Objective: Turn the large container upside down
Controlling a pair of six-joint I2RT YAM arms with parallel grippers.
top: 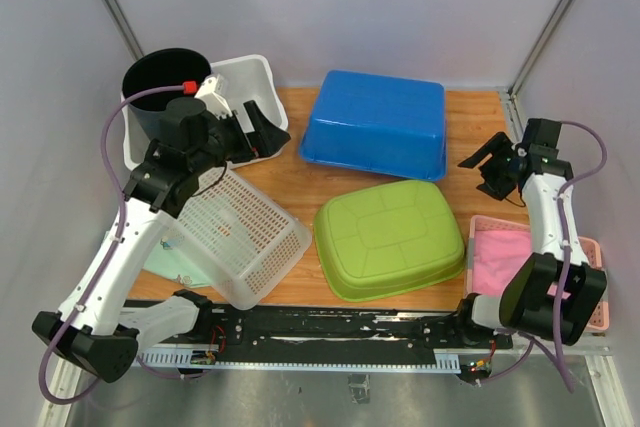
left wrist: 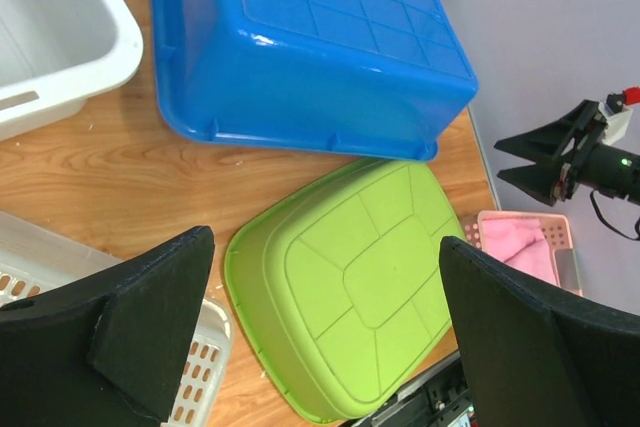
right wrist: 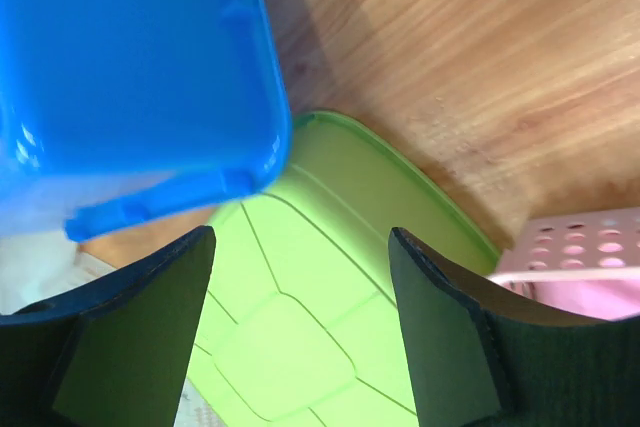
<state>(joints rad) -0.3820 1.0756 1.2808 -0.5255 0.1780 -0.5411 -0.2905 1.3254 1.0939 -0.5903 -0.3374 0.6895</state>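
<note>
Nearest us, by the arm bases, a green tub (top: pixel 390 237) lies bottom up on the bench (top: pixel 300 172). To its left a white lattice basket (top: pixel 245 232) sits tilted, one corner raised. To its right, at the bench's edge, is a pink basket (top: pixel 497 223) with a pink cloth (top: pixel 495 262) inside.

Farther back, the right pincer (top: pixel 478 172) hangs above the right side of the bench. Its jaws are spread and we see nothing between them. It is apart from the blue container (top: pixel 378 122) and to that container's right. The left pincer (top: pixel 262 132) is also spread wide and empty, and it sits at the near edge of a white bin (top: pixel 255 72).

The large blue container rests at the far middle of the bench. It is upside down, its ribbed base facing up and its near rim raised off the wood. Its near edge lies over the green tub's far edge, and we cannot tell whether the two touch.

Farthest back on the left, a black bucket (top: pixel 165 82) stands upright beside the white bin in the corner.
</note>
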